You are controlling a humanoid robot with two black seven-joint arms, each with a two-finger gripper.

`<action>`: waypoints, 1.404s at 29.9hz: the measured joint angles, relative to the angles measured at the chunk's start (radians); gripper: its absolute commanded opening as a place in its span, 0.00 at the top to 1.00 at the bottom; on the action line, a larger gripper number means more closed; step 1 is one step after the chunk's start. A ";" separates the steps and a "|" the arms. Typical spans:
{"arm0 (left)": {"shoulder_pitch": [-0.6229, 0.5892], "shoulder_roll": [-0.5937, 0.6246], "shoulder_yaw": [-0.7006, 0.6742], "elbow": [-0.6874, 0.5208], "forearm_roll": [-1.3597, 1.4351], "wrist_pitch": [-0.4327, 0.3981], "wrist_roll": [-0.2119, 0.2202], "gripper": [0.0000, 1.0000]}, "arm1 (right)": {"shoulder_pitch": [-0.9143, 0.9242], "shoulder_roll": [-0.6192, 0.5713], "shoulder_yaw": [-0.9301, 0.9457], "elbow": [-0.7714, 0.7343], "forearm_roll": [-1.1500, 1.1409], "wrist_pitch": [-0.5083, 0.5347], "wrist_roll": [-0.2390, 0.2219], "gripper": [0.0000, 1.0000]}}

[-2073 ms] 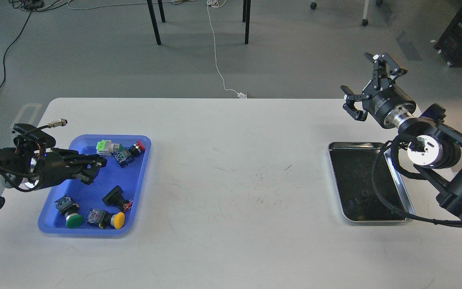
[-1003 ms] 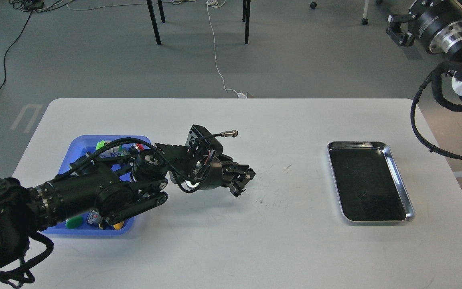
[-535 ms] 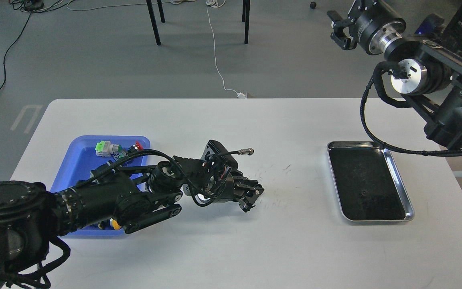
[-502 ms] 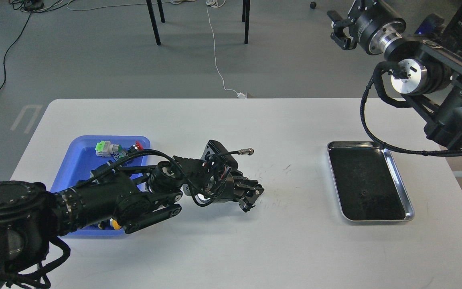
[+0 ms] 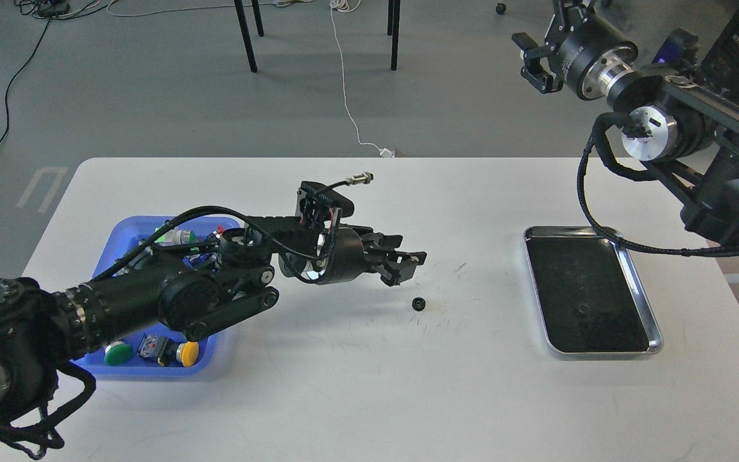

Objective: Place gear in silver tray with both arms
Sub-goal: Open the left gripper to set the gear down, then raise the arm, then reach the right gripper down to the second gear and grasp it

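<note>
one small black gear (image 5: pixel 418 303) lies on the white surface (image 5: pixel 369 385), at nine o'clock from the empty silver tray (image 5: pixel 655 330), unplaced. left tool (image 5: pixel 408 264) hovers open, empty; right tool (image 5: pixel 539 58) raised, open.

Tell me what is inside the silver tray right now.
The silver tray shows only its dark reflective floor; no part lies in it. The small black gear sits on the white table, left of the tray. Nothing covers the tray's floor.
</note>
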 measured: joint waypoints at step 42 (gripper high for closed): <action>0.162 0.316 -0.504 0.131 -1.567 -0.248 0.006 0.03 | 0.361 0.401 -1.212 0.152 -0.792 -0.089 0.148 0.30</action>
